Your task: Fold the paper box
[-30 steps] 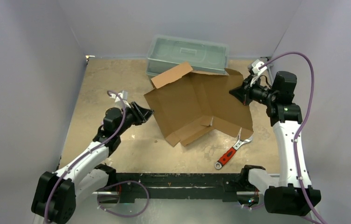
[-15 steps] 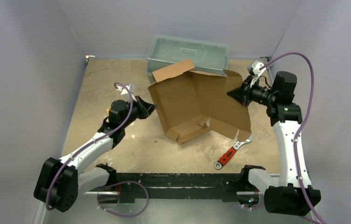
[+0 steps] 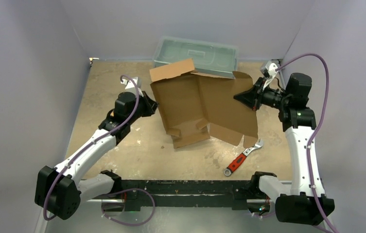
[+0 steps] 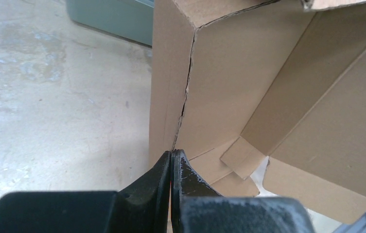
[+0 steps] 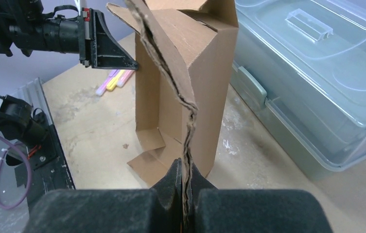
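The paper box (image 3: 200, 104) is a brown cardboard sheet, partly folded and standing up between both arms at the middle of the table. My left gripper (image 3: 154, 105) is shut on its left edge; in the left wrist view the shut tips (image 4: 172, 154) meet the cardboard (image 4: 229, 92) at its upright edge. My right gripper (image 3: 237, 96) is shut on the right edge; in the right wrist view the corrugated edge (image 5: 171, 68) runs down between the fingers (image 5: 186, 171). Small flaps (image 3: 185, 133) rest on the table at the near side.
A grey-green plastic toolbox (image 3: 195, 54) stands just behind the cardboard and also shows in the right wrist view (image 5: 317, 73). A red-handled wrench (image 3: 241, 158) lies near front right. Pastel markers (image 5: 115, 77) lie beyond the left gripper. Grey walls close three sides.
My left gripper has moved away from me, with the box's left edge. The left panel now stands more upright and the box is narrower. The right gripper has shifted slightly left.
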Robot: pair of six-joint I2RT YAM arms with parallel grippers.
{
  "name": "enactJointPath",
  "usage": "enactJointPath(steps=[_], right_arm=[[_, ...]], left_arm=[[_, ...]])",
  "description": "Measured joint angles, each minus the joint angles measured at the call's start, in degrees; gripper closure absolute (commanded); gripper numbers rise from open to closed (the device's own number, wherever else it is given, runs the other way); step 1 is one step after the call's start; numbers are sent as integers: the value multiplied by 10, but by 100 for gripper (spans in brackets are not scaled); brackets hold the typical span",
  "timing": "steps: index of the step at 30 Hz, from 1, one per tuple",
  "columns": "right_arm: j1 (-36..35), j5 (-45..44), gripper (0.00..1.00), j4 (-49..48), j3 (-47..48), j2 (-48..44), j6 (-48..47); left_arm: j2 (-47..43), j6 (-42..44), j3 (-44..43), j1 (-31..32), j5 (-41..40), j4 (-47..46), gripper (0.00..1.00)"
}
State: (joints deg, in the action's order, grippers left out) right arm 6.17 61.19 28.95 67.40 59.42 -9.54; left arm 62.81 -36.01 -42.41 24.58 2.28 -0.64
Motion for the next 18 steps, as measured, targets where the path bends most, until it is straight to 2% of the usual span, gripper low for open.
enactJointPath(steps=[9, 14, 18], right_arm=[[0, -23, 100, -64, -50, 4, 44], [-12, -51, 100, -58, -47, 27, 43], [-37, -76, 100, -12, -6, 60, 19]], left_arm=[[25, -6, -52, 32, -28, 67, 100], [40, -54, -70, 41, -7, 113, 100], [43, -105, -71, 43, 23, 149, 100]])
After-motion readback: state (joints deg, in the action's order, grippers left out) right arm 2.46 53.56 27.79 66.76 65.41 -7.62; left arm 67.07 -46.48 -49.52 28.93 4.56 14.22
